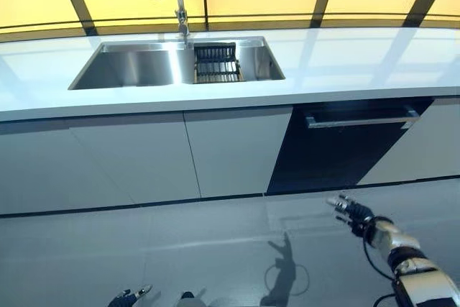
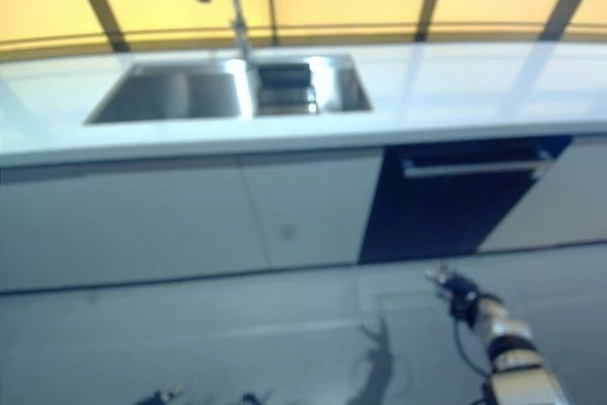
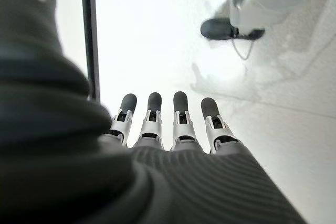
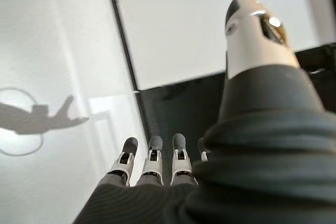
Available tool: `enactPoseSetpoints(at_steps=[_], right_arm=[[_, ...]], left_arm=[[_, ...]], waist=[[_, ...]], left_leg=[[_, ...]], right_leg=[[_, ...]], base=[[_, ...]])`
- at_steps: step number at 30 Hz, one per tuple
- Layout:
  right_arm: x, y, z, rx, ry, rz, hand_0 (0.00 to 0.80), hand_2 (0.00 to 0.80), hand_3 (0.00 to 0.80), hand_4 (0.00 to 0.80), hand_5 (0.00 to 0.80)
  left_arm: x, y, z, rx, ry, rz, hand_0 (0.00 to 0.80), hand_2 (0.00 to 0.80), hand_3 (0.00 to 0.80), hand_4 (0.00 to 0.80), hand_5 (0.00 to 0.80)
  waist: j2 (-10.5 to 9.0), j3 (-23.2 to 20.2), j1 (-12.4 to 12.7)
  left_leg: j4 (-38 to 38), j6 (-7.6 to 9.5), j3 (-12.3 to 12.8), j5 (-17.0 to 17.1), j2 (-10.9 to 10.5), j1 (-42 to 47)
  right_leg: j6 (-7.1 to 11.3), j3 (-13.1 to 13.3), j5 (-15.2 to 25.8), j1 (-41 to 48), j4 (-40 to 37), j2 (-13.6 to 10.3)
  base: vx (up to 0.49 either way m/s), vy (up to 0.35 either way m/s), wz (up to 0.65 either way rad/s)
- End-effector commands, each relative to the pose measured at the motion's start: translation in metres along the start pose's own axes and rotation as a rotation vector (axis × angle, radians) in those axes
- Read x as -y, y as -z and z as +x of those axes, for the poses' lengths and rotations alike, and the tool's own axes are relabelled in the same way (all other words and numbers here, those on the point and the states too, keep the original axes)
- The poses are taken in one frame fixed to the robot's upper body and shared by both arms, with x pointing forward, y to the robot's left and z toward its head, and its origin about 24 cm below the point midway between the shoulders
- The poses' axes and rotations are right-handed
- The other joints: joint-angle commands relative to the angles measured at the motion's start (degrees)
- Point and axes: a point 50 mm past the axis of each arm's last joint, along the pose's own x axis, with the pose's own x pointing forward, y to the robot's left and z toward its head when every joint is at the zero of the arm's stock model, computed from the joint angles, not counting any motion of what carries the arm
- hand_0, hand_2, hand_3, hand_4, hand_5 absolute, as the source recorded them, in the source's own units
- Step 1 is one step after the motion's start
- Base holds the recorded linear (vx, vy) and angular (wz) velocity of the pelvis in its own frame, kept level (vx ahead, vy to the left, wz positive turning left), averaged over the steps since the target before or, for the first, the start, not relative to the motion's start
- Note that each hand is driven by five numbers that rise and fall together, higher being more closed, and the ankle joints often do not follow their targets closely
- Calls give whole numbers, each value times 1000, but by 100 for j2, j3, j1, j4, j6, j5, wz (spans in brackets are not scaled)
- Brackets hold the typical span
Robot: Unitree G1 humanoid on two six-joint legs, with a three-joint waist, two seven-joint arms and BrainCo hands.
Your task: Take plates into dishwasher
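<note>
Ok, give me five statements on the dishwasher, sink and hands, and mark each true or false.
1. The dishwasher door is shut. True.
2. The right hand grips the dishwasher handle. False: it hangs open, low in front of the door, touching nothing.
3. A dark rack sits in the sink. True.
4. The left hand holds a plate. False: its fingers are straight and empty, and no plate shows in any view.
5. The faucet stands at the right end of the counter. False: it rises behind the sink.
</note>
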Motion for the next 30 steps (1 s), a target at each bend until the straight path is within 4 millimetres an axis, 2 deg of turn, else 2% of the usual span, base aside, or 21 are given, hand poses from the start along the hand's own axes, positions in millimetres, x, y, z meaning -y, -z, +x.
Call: enactPoseSetpoints(at_steps=[1, 6, 9, 11, 13, 15, 16, 17, 18, 19, 20, 21, 22, 23, 26, 27, 30], right_arm=[[-17, -3, 5, 75, -27, -59, 0, 0, 0, 0, 0], [-41, 47, 6, -25, -67, 24, 0, 0, 0, 0, 0], [-50, 63, 4, -76, -92, -19, 0, 0, 0, 0, 0], [-53, 68, 4, -90, -99, -79, 0, 0, 0, 0, 0], [-54, 70, 4, -97, -78, -156, 0, 0, 0, 0, 0], [-55, 71, 4, -102, -60, -177, 0, 0, 0, 0, 0], [-55, 72, 4, -103, -49, -196, 0, 0, 0, 0, 0], [-54, 74, 4, -110, -46, -195, 0, 0, 0, 0, 0], [-54, 79, 3, -125, -35, -189, 0, 0, 0, 0, 0], [-54, 85, 1, -141, -31, -198, 0, 0, 0, 0, 0], [-52, 91, -1, -156, -15, -178, 0, 0, 0, 0, 0], [-50, 94, -2, -169, -13, -164, 0, 0, 0, 0, 0], [-47, 98, -4, -187, -3, -151, 0, 0, 0, 0, 0], [-46, 103, -5, -204, 14, -124, 0, 0, 0, 0, 0], [-45, 121, -10, -270, 75, -49, 0, 0, 0, 0, 0], [-46, 130, -13, -313, 77, -6, 0, 0, 0, 0, 0], [-53, 142, -16, -360, 73, -42, 0, 0, 0, 0, 0]], left_arm=[[3, -21, 4, 33, 9, 108, 0, 0, 0, 0, 0], [12, -16, 6, -28, 9, 209, 0, 0, 0, 0, 0], [14, -10, 5, -70, 10, 225, 0, 0, 0, 0, 0], [13, -5, 5, -94, 5, 215, 0, 0, 0, 0, 0], [11, -1, 4, -103, -7, 181, 0, 0, 0, 0, 0], [14, -5, 4, -80, 17, 207, 0, 0, 0, 0, 0], [19, -9, 5, -64, 38, 245, 0, 0, 0, 0, 0], [23, -12, 6, -55, 53, 266, 0, 0, 0, 0, 0], [32, -20, 7, -40, 78, 293, 0, 0, 0, 0, 0], [38, -26, 7, -31, 99, 321, 0, 0, 0, 0, 0], [44, -33, 8, -19, 131, 389, 0, 0, 0, 0, 0], [48, -34, 8, -23, 154, 426, 0, 0, 0, 0, 0], [51, -30, 7, -63, 194, 444, 0, 0, 0, 0, 0], [52, -26, 7, -89, 216, 444, 0, 0, 0, 0, 0], [54, -28, 7, -109, 239, 435, 0, 0, 0, 0, 0], [55, -29, 7, -105, 246, 413, 0, 0, 0, 0, 0], [58, -22, 6, -111, 243, 352, 0, 0, 0, 0, 0]], waist=[[-98, 88, -7], [-118, -10, -73], [-106, -19, -65], [-86, -6, -23], [-39, 58, 77], [30, 133, 162], [26, 185, 162], [13, 210, 144], [-52, 254, 63], [-121, 273, -19], [-212, 292, -119], [-252, 303, -159], [-220, 283, -230], [-133, 233, -366], [-64, 181, -450], [-54, 161, -465], [-20, 107, -438]], left_leg=[[-297, 169, -113, 262, 114, 24], [-277, 207, -103, 180, 71, 105], [-199, 237, -151, 138, 82, 102], [-40, 212, -255, 140, 148, 10], [-63, 127, -417, 368, 243, -171], [-371, -38, -383, 862, 377, -485], [-371, -67, -278, 919, 372, -619], [-341, -45, -180, 900, 331, -639], [67, 83, 43, 654, 178, -622], [583, 106, 191, 325, 91, -593], [1258, 200, 347, 29, 1, -610], [1720, 265, 229, -194, -92, -616], [1338, 422, 185, -597, -307, -293], [754, 429, 390, -473, -329, 52], [115, 541, 340, -465, -550, 300], [-71, 562, 384, -474, -595, 377], [-310, 593, 434, -482, -668, 510]], right_leg=[[73, 71, 32, 257, -159, -159], [62, 27, -5, 309, -152, -144], [0, 52, -130, 283, 3, -109], [-128, 60, -303, 267, 174, -13], [-242, 46, -431, 344, 250, 136], [-256, -108, -411, 455, 80, 267], [-266, -170, -385, 494, 2, 308], [-273, -199, -366, 488, -26, 319], [-278, -280, -309, 422, -25, 271], [-261, -321, -331, 426, -16, 234], [-295, -392, -241, 349, -31, 164], [-310, -367, -188, 285, -40, 130], [-258, -292, -154, 146, 129, 76], [-152, -317, -66, 100, 103, 84], [9, -231, 235, -40, 35, 5], [76, -301, 350, -107, -5, -69], [202, -400, 521, -133, -144, -158]], base=[[-20, 29, -3], [0, 0, 0], [-61, -60, 4], [-83, -136, 6], [-114, -138, 22], [-242, -93, 42], [-276, -39, 43], [-320, 9, 39], [-263, 13, 67], [-314, 44, 98], [-235, 65, 120], [-233, 215, 115], [-142, 280, 80], [-106, 295, 51], [-96, 175, 58], [-79, 115, 17], [-41, 92, -11]])
